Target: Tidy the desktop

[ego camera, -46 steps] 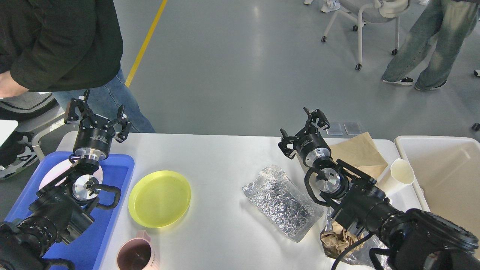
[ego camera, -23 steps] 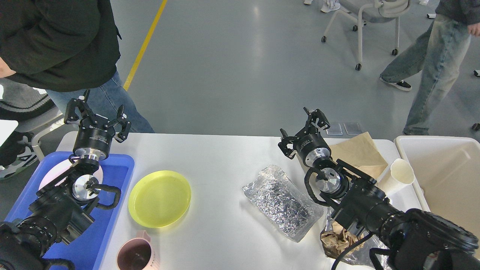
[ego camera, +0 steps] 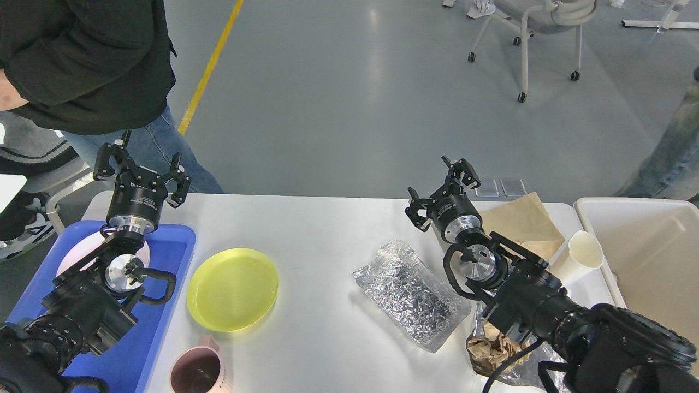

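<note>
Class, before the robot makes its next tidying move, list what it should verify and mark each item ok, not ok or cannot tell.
1. Left gripper open, empty: ok.
2. Right gripper open, empty: ok.
3. Desktop cleared: not ok; yellow plate, foil bag, pink mug, paper cup and brown paper remain on it.
4. Bin has room: ok.
5. Blue tray has room: ok, beside the pink plate in it.
6. Person clear of left arm: cannot tell.

The white surface (ego camera: 322,229) carries a blue tray (ego camera: 164,273), yellow plate (ego camera: 232,289), pink mug (ego camera: 197,371), foil bag (ego camera: 410,293), brown paper bag (ego camera: 524,218), paper cup (ego camera: 579,254) and crumpled paper (ego camera: 489,352).
</note>
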Robot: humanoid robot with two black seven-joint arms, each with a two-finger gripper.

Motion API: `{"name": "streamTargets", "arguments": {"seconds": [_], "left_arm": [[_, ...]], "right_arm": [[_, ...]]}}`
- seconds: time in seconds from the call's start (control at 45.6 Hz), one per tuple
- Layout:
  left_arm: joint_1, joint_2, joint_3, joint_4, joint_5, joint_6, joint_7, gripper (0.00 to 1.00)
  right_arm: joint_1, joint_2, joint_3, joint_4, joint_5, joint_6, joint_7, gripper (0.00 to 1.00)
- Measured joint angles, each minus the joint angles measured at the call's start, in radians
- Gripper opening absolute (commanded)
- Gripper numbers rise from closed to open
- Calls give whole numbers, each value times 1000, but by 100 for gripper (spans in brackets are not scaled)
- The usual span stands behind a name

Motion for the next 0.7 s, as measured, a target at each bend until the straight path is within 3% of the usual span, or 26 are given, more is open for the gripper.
{"name": "streamTargets", "arguments": {"seconds": [0.701], "left_arm": [[0, -1, 0, 0, 1, 0, 0, 97]], "right_arm": [[-1, 0, 0, 2, 0, 0, 0, 100]]}}
